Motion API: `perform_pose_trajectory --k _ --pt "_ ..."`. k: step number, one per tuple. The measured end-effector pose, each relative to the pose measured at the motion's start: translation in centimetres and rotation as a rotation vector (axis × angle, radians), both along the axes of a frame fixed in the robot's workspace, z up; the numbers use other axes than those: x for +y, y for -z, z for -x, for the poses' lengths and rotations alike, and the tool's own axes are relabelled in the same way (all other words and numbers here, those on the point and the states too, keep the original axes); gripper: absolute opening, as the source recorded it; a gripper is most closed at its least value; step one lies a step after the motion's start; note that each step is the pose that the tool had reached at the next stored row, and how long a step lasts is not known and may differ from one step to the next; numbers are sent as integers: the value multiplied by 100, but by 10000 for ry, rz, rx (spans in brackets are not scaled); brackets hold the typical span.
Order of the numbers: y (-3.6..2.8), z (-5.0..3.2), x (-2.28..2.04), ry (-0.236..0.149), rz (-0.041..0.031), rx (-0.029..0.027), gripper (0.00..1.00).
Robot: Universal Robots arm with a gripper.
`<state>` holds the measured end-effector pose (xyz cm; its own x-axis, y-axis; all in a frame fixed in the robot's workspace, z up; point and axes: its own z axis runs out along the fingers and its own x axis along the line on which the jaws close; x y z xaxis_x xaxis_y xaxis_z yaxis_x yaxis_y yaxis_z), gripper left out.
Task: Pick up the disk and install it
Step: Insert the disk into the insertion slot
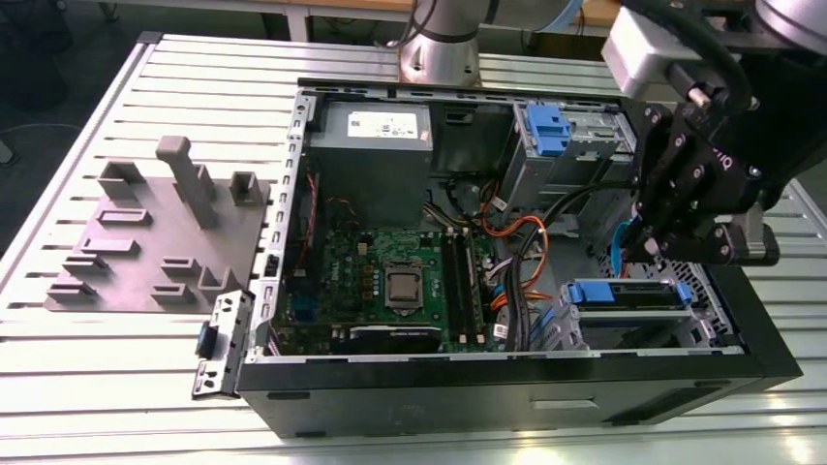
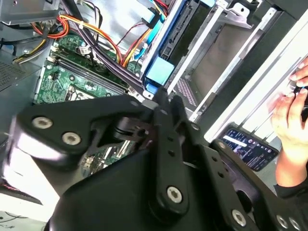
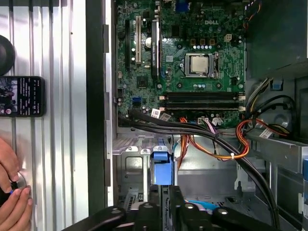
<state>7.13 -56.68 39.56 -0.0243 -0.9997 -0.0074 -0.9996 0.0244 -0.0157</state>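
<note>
Slatted metal desk (image 1: 91, 116) | open PC case (image 1: 517, 378) | gripper (image 1: 672, 242) at 3 o'clock, jaws closing above the disk (image 1: 629, 293) with its blue bracket | risk: snagging orange cables (image 1: 517, 232)

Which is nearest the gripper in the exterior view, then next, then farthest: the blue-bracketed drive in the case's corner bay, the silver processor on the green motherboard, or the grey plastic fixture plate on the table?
1. Blue-bracketed drive, just below the gripper, at the exterior view's right.
2. Silver processor, mid-case on the green motherboard.
3. Grey plastic fixture plate, outside the case, far left.
</note>
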Motion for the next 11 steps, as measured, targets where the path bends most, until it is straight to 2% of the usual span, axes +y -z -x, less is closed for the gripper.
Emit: perform_pose_trajectory --k 2,11 --pt "36 0 0 0 -2 0 13" --pt "201 0 0 -4 -1 0 11"
